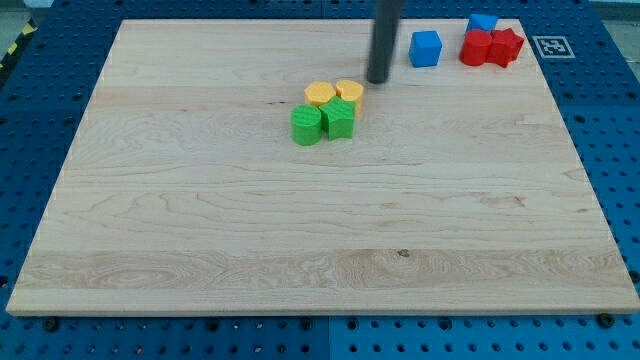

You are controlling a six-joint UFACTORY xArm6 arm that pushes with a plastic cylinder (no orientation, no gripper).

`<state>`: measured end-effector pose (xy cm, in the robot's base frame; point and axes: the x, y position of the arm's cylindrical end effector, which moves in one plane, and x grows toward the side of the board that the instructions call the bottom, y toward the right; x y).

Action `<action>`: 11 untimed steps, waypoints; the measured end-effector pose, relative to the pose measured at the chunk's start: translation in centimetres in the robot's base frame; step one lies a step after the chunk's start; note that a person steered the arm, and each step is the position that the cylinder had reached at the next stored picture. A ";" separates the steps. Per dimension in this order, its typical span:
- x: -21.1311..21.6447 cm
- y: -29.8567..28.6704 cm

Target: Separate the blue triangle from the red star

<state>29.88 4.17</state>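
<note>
The blue triangle (483, 23) sits at the view's top right, touching the top of two red blocks. The red star (507, 46) is the right one of these; a second red block (476, 48) touches its left side. My tip (378, 80) is on the board well to the left of this group, just right of the yellow blocks. A blue cube (426, 48) stands between my tip and the red blocks.
Two yellow blocks (334, 94) and two green blocks (322, 122) form a tight cluster near the board's upper middle. A printed marker tag (551, 45) lies at the board's top right corner. The wooden board (200, 220) rests on a blue perforated table.
</note>
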 end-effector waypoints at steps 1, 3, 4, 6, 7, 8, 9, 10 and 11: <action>-7.0 -2.6; -10.7 0.7; -10.7 5.8; -10.0 21.2; -9.7 27.7; -6.1 30.2; -2.8 26.9; -3.6 22.1; -6.1 22.4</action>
